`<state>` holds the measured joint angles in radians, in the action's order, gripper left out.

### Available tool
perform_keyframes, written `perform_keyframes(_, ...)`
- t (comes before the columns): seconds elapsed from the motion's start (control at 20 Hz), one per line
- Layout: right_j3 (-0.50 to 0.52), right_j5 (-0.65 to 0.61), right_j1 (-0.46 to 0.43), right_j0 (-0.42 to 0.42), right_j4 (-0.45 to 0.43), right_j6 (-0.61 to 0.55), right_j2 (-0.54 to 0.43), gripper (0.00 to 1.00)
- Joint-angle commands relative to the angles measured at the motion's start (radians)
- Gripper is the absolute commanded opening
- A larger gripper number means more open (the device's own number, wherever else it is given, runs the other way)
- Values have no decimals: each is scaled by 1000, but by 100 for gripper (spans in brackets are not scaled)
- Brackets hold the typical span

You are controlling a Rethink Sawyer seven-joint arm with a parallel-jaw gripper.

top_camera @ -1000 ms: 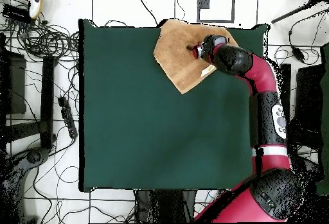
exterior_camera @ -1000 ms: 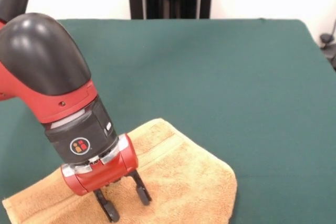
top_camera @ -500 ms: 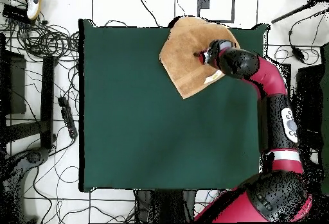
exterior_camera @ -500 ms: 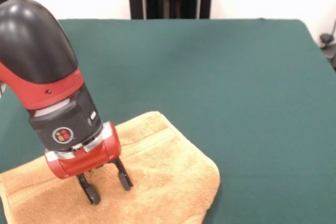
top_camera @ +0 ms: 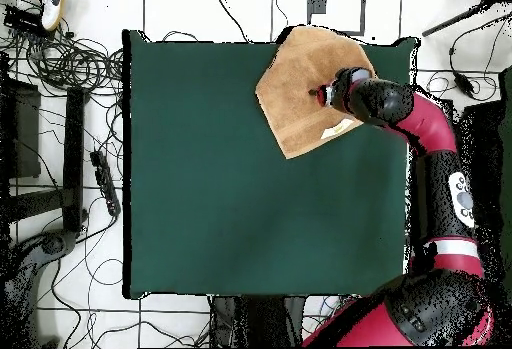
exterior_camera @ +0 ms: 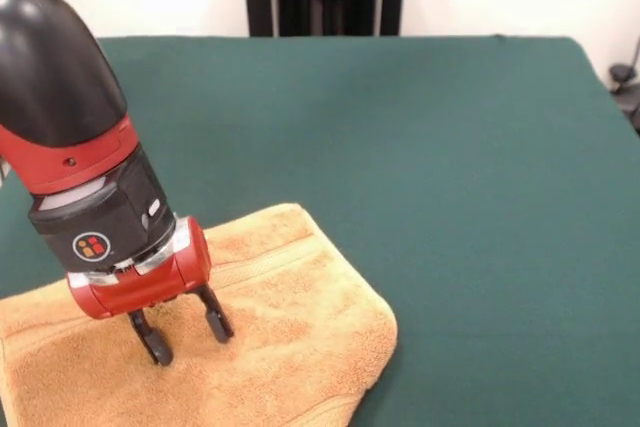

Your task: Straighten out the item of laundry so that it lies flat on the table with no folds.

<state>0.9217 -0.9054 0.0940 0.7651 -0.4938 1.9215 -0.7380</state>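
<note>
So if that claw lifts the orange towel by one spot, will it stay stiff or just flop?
Probably flop: the towel is soft terry with a rounded, doubled edge, so it bends easily. It looks light. If the gripper pushes instead, it would likely bunch or drag across the table, not slide cleanly.

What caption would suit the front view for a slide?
Robot arm's open pincer pressing on an orange towel on the green table.

A golden-orange terry towel (exterior_camera: 285, 342) lies folded over on itself with a rounded doubled edge, at one edge of a large dark green table (exterior_camera: 420, 147), partly overhanging that edge.
</note>
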Motion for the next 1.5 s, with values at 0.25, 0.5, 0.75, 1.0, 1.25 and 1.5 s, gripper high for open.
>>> perform_keyframes(0.25, 134, -287, -174, -35, -125, 23, 170, 100)
perform_keyframes(0.5, -4, -450, -260, -84, -39, -129, 186, 100)
perform_keyframes(0.75, -84, -492, -288, -151, 20, -363, 229, 100)
perform_keyframes(1.0, -127, -423, -329, -209, 262, -1436, 389, 100)
perform_keyframes(1.25, -100, -331, -367, -268, 573, -2331, 563, 100)
perform_keyframes(1.5, -56, -303, -352, -327, 667, -2554, 672, 100)
